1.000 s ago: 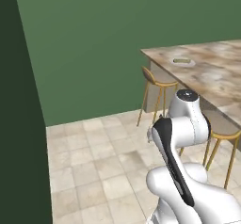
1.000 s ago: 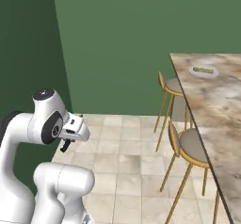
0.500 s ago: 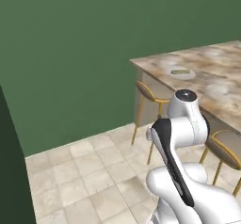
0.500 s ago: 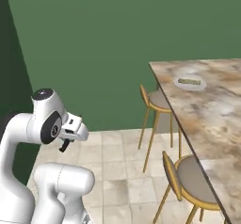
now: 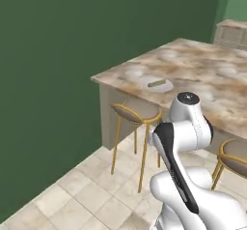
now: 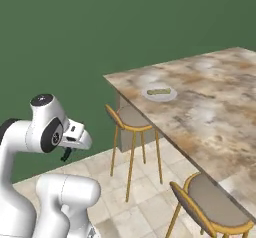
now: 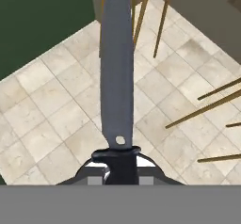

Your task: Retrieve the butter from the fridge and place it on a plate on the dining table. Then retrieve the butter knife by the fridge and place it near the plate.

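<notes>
Green wall, tiled floor [image 5: 87, 195], marbled dining table [image 5: 202, 74] with gold-legged stools [image 5: 137, 113].

Near the table's corner sits the plate [image 6: 159, 93], the butter [image 6: 158, 91] lying across it. Down in the hand view, the gripper [image 7: 120, 169] is clamped tight on the dark handle of the butter knife [image 7: 116, 77], whose grey blade points away from the hand over the floor tiles.

Glossy white arm [image 5: 193, 127] of rounded segments with black joint bands and a grey-capped elbow.
</notes>
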Robot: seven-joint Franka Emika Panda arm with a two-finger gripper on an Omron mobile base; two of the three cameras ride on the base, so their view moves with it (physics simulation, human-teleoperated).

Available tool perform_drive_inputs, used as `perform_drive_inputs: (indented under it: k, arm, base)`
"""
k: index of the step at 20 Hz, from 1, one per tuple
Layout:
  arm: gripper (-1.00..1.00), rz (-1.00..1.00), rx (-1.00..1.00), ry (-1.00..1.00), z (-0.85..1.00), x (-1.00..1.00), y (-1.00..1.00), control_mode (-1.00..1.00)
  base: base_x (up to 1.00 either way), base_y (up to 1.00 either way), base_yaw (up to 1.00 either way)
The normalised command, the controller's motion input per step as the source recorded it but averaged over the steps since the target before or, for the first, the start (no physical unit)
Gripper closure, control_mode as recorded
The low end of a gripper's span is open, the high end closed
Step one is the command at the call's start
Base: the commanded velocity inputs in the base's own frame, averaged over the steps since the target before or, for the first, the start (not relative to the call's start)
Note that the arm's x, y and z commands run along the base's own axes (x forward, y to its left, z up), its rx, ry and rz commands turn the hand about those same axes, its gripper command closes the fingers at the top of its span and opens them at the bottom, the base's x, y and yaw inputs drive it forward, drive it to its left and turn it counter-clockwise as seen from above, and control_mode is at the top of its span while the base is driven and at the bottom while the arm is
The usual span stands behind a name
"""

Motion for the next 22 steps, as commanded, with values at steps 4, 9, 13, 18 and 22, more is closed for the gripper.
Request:
perform_drive_inputs:
  k: [4, 9, 13, 18, 22]
  arm:
    - [1.0, 0.0, 0.0, 0.0, 0.0, 0.0, 0.0, 1.0]
    - [1.0, 0.0, 0.0, 0.0, 0.0, 0.0, 0.0, 1.0]
    - [1.0, 0.0, 0.0, 0.0, 0.0, 0.0, 0.0, 1.0]
    - [1.0, 0.0, 0.0, 0.0, 0.0, 0.0, 0.0, 1.0]
    - [1.0, 0.0, 0.0, 0.0, 0.0, 0.0, 0.0, 1.0]
  base:
    - [0.89, 0.47, -0.82]
    - [0.43, 0.42, -0.71]
    - [0.08, 0.51, -0.71]
    - [0.2, 0.73, -0.62]
    - [0.42, 1.0, -0.42]
